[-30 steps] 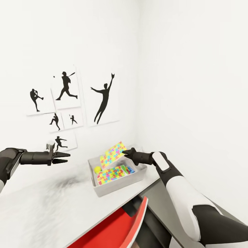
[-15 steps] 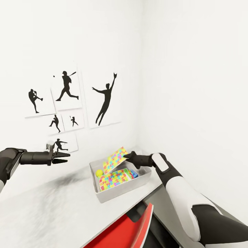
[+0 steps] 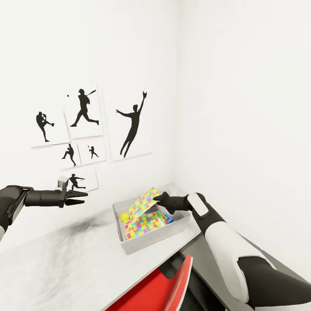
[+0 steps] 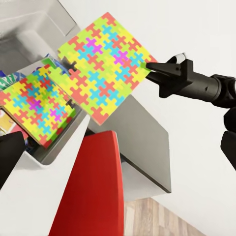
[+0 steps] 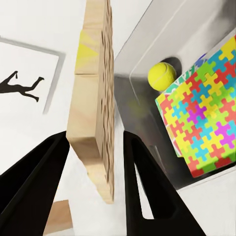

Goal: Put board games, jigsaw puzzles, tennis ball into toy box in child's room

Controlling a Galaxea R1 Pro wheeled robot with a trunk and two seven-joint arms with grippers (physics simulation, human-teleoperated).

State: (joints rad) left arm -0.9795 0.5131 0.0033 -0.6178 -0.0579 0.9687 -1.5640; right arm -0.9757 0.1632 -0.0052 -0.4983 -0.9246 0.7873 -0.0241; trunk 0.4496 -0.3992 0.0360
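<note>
Multicoloured jigsaw puzzle [image 3: 144,202] is pinched by its corner in the right gripper [image 3: 159,198], held tilted just above the toy box [image 3: 152,236] on the white table [image 3: 65,263]. Inside the box: 2nd puzzle [image 3: 142,223] lying flat on a board game [image 3: 166,215], w/ tennis ball [image 3: 124,217] beside it. Left gripper [image 3: 81,197] hovers well apart over the table, fingers slightly spread, holding nothing.
</note>
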